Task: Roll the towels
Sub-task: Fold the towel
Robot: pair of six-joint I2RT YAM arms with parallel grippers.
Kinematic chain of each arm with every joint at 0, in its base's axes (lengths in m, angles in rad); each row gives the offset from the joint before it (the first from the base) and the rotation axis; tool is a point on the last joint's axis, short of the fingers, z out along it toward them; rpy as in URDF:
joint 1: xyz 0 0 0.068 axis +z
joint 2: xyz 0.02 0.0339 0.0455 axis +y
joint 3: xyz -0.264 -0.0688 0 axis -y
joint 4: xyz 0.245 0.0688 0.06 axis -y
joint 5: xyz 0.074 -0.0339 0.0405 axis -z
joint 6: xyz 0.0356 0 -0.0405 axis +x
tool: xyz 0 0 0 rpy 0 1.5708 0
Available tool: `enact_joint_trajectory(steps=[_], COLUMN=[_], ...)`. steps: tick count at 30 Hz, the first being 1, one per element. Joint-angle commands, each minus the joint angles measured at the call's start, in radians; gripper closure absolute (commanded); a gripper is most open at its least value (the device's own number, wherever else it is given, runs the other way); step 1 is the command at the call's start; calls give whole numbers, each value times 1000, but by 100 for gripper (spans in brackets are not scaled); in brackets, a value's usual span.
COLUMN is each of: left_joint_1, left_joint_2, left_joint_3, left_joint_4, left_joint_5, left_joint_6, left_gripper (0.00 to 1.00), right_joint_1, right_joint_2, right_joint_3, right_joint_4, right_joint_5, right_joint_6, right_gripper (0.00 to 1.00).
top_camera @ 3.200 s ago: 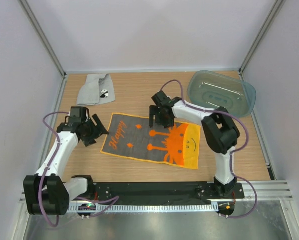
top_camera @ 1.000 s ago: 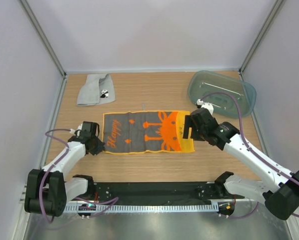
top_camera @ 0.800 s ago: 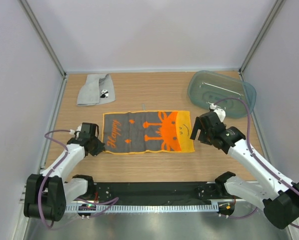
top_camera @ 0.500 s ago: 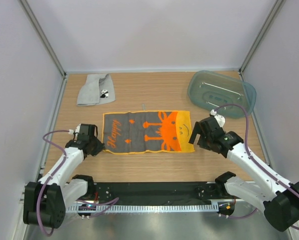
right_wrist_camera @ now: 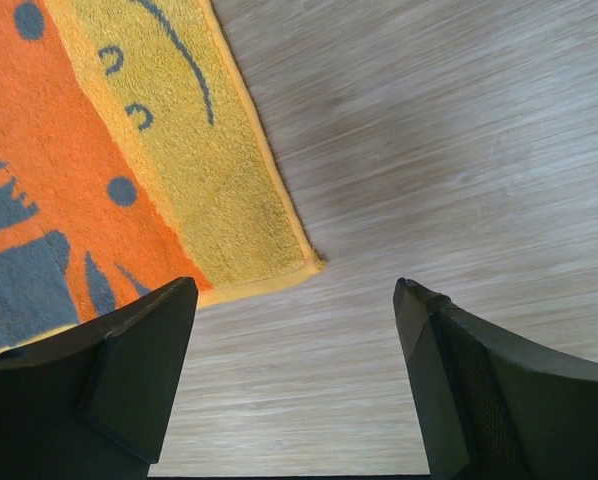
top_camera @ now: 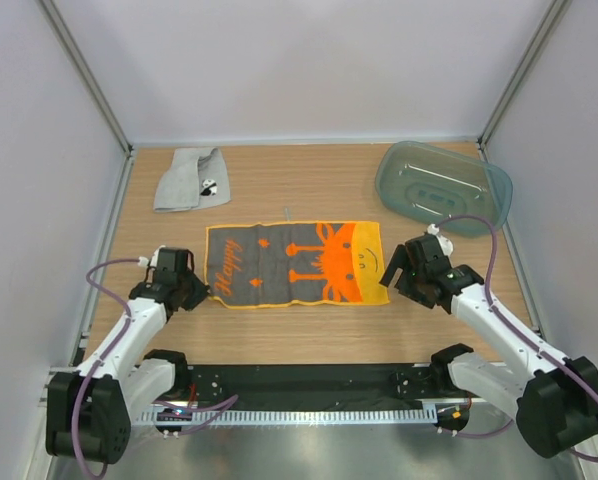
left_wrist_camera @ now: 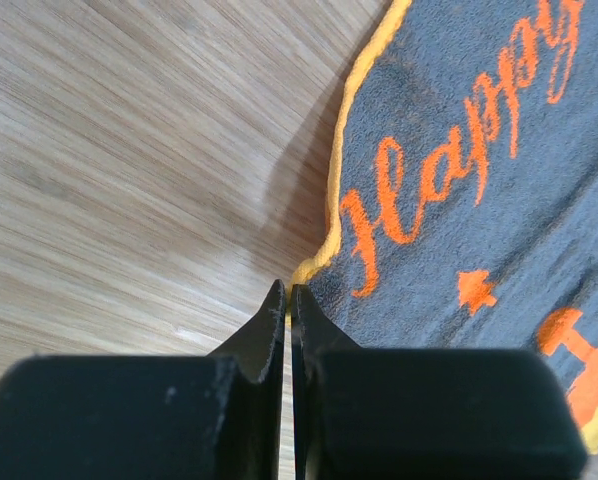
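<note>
The orange and yellow towel [top_camera: 294, 263] with its dark grey pattern lies flat in the middle of the table. My left gripper [top_camera: 201, 291] is shut on its near-left corner. In the left wrist view the yellow hem [left_wrist_camera: 331, 215] runs into the closed tips [left_wrist_camera: 287, 290] and stands slightly off the wood. My right gripper [top_camera: 397, 270] hangs open just off the towel's near-right corner. In the right wrist view that corner [right_wrist_camera: 304, 262] lies on the wood beyond the spread fingers [right_wrist_camera: 139, 370], with nothing between them. The plain grey towel [top_camera: 189, 178] lies folded at the back left.
A translucent blue-green tub [top_camera: 442, 187] sits at the back right, just behind the right arm. White walls and metal posts close in the table on three sides. The black base rail [top_camera: 309, 382] runs along the near edge.
My right gripper has moved from over the far middle of the towel well to the right and nearer. The left gripper shifted slightly. The towel stays flat.
</note>
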Motion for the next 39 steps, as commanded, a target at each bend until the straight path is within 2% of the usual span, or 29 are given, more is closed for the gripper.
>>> enact_joint_trajectory(steps=[1,8,16,21,25,30,32,39], left_joint_1=[-4,-4,-4,-3,-4,-4,-3,-4], left_joint_2=[-30,-22,-22,-30,-36,-44,-48,-84], left_joint_3=[-6,11,12,11,18,21,26,46], left_joint_4=[30,30,33,32,24,10,3,-36], left_joint_5=[16,42,45,41,41,39,38,47], left_joint_6=[12,14,15,15,14,8,8,2], left_gripper=[100,100,100,100,100,100,100,100], right_joint_1=[-19,-17,-17,-19,-17,-19,-19,-17], right_joint_2=[34,118,164,209,206,187,172,92], right_joint_3=[-12,-104,-127,-132,-118,-109,-109,-94], right_joint_4=[82,185,238,274,260,240,229,156], right_joint_5=[-86,-137,-192,-183,-168,-155,-155,-120], right_joint_6=[19,60,59,51,31,20,20,17], right_gripper=[14,26,39,55,72,87,99,99])
